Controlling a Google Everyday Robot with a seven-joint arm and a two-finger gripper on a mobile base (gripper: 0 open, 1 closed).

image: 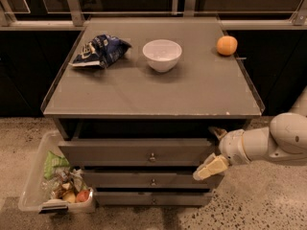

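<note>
We are holding the tool [205, 152] low at the right end of the drawer cabinet [144, 174], in front of the drawers and under the overhanging edge of the worktop [192, 92]. Its jaws are standing open. One finger is showing up by the top corner of the top drawer [120, 152] and the other, pale yellow one is pointing down towards the middle drawer [144, 180]. We cannot tell whether either finger is touching the drawer front. Our white arm [273, 143] is reaching in from the right edge of the view, just above the speckled floor [259, 200].

We are looking down on the cabinet, which is filling the middle of the view. The grey worktop is carrying three things along its far half. Below it three drawers are sitting stacked, each with a small knob at its centre, and the top drawer is the one nearest the tool.

On the floor against the cabinet's left side a clear plastic bin [34, 174] is standing, and it is holding food scraps and wrappers.

On the worktop, a blue chip bag [98, 50] is lying at the far left. A white bowl [162, 54] is standing upright just to its right. A small orange [227, 45] is resting near the far right edge, well apart from the bowl.
</note>
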